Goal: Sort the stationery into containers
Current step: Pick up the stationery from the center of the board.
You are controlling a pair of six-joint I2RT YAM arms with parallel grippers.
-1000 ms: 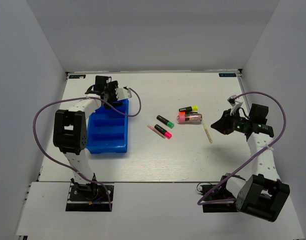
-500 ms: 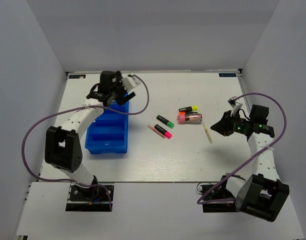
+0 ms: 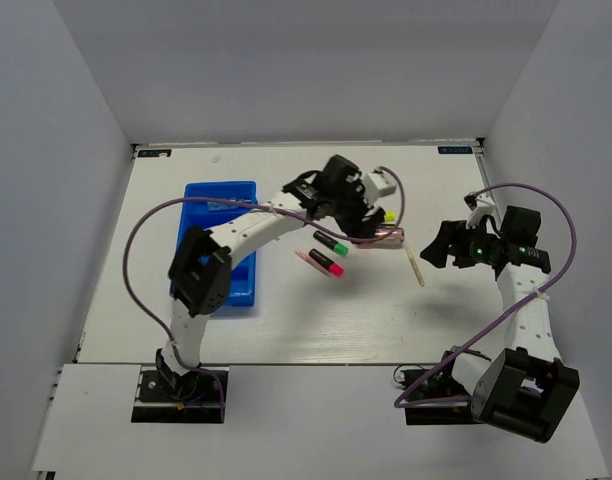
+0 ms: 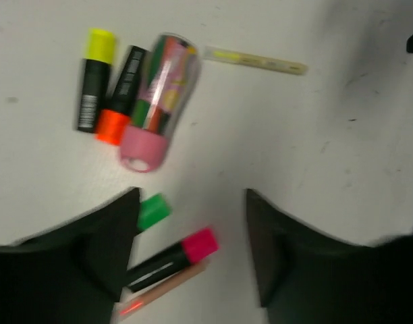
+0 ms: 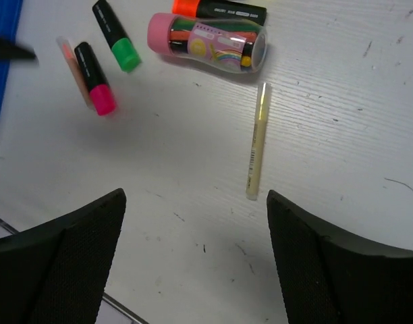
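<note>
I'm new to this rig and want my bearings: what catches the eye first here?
The left claw, open, hovers at the centre over scattered highlighters and a pink-capped clear tube. The blue tray lies off to the left, apart from them. The right claw, also open, hangs above a lone pale-yellow stick.

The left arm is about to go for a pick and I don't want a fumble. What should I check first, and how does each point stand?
1. Left gripper open and empty: ok.
2. A pen under it: ok, the pink-capped highlighter pokes out between its fingers.
3. That pen lying alone: not ok, a thin pink stick lies against it.
4. Right gripper open and apart from the left gripper: ok.
5. Room in the blue tray: cannot tell, partly hidden.
</note>
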